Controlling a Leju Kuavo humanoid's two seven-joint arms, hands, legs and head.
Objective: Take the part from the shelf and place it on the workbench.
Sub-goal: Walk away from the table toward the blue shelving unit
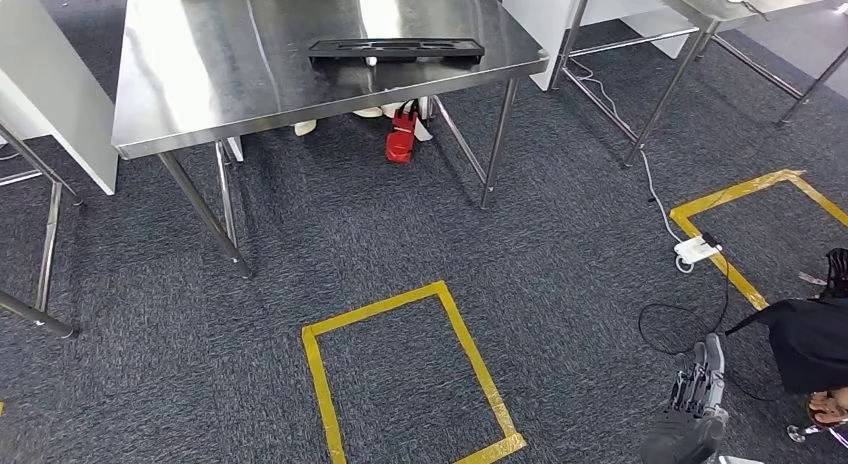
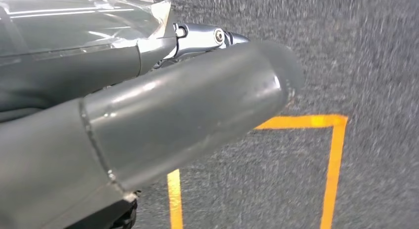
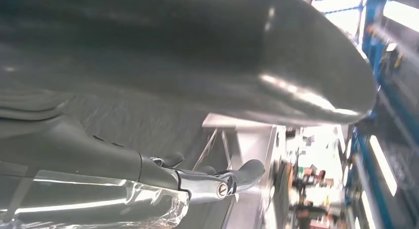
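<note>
Long black part (image 1: 396, 51) flat on workbench (image 1: 200, 74); long axis left-to-right

No text, label or number is legible.

head: high, fwd-down, far | wrists: close behind thumbs | shared w/ L: yellow tape square (image 1: 410, 374)

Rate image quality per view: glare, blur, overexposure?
Head view: sharp, but ceiling light glares in streaks off the steel workbench, partly washing out its top around the black part. Left wrist view: carpet is motion-smeared, the thumb close and soft. Right wrist view: background is blown out and blurred, and the right hand itself is dim.
</note>
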